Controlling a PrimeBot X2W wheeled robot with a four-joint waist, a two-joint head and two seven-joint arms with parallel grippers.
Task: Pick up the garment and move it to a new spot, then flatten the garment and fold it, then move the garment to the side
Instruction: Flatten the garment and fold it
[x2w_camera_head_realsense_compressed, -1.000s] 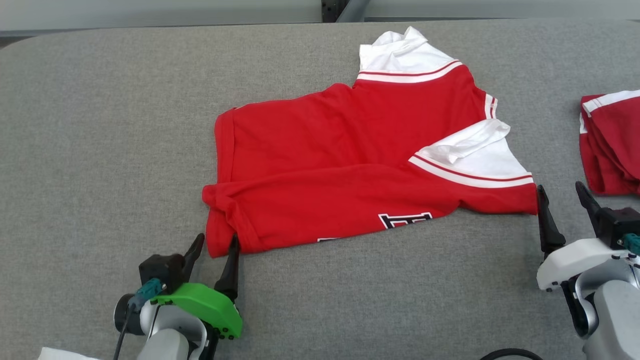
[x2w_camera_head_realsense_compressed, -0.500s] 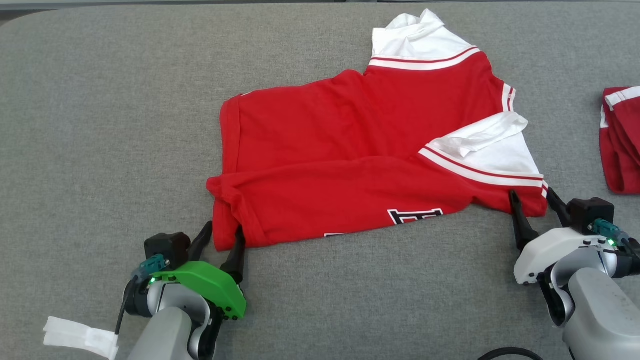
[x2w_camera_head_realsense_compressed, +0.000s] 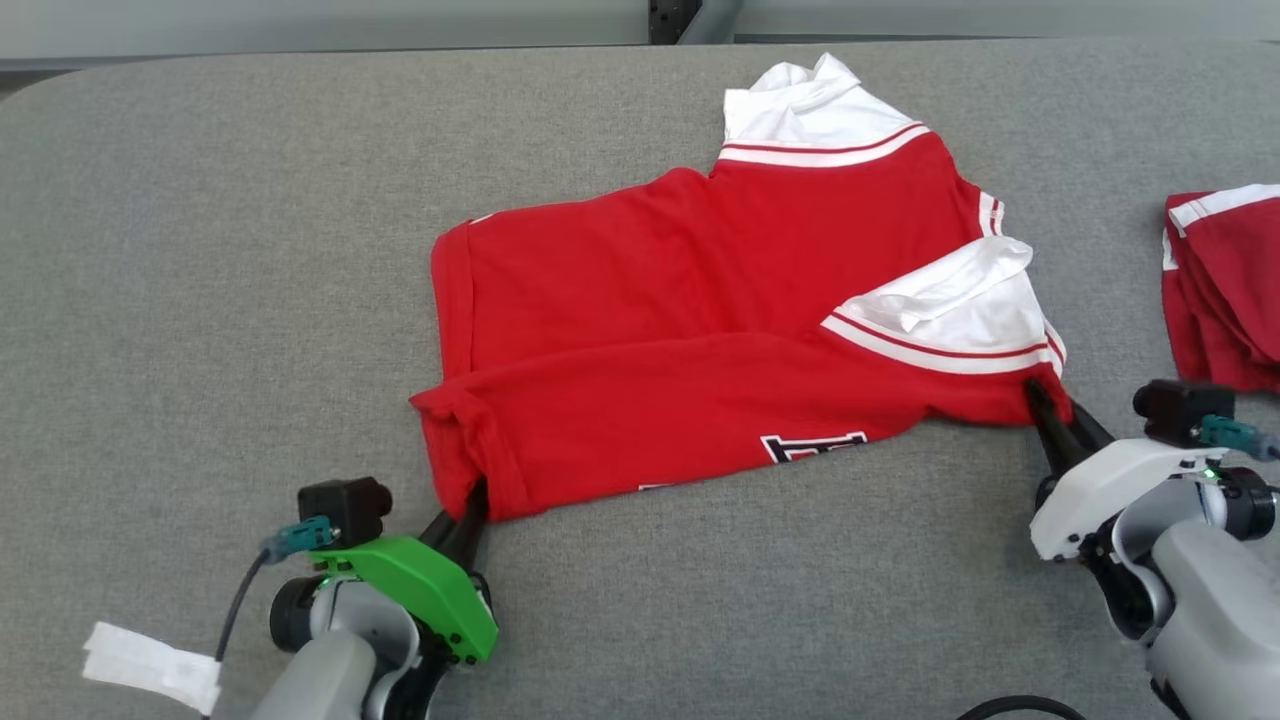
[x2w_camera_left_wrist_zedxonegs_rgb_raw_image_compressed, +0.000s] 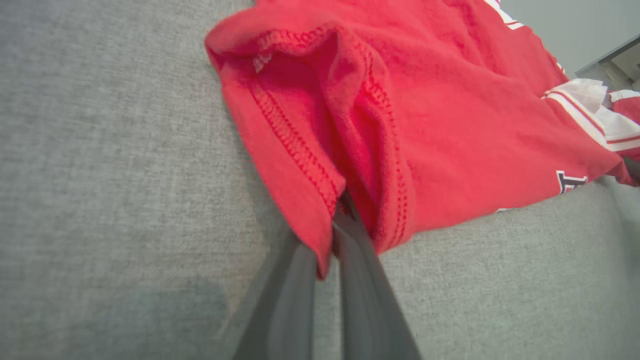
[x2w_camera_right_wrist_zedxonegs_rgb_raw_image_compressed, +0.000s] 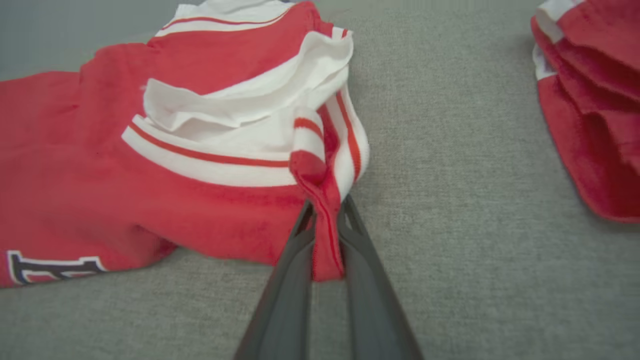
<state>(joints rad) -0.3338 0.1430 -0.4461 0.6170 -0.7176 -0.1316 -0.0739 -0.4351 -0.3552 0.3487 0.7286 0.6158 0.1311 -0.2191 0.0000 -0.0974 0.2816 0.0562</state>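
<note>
A red garment (x2w_camera_head_realsense_compressed: 680, 340) with white striped sleeves lies partly folded on the grey table (x2w_camera_head_realsense_compressed: 200, 250). My left gripper (x2w_camera_head_realsense_compressed: 470, 505) is shut on its near left hem corner; the left wrist view shows the stitched red hem (x2w_camera_left_wrist_zedxonegs_rgb_raw_image_compressed: 320, 200) pinched between the fingers (x2w_camera_left_wrist_zedxonegs_rgb_raw_image_compressed: 360, 280). At the near right, my right gripper (x2w_camera_head_realsense_compressed: 1050, 410) is shut on the garment's red sleeve corner, below the white shoulder panel (x2w_camera_head_realsense_compressed: 960, 300). In the right wrist view a red and white striped fold (x2w_camera_right_wrist_zedxonegs_rgb_raw_image_compressed: 325, 210) sits between the dark fingers (x2w_camera_right_wrist_zedxonegs_rgb_raw_image_compressed: 290, 280). Black-and-white lettering (x2w_camera_head_realsense_compressed: 812, 445) shows along the near edge.
Another folded red garment (x2w_camera_head_realsense_compressed: 1225, 290) lies at the table's right edge, also seen in the right wrist view as a red pile (x2w_camera_right_wrist_zedxonegs_rgb_raw_image_compressed: 590, 100). A white tag (x2w_camera_head_realsense_compressed: 150, 668) hangs by my left forearm. Bare grey cloth spreads to the left and front.
Both grippers went from open beside the garment's near corners to shut on them. The near right corner has bunched up slightly. The head camera shifted between frames.
</note>
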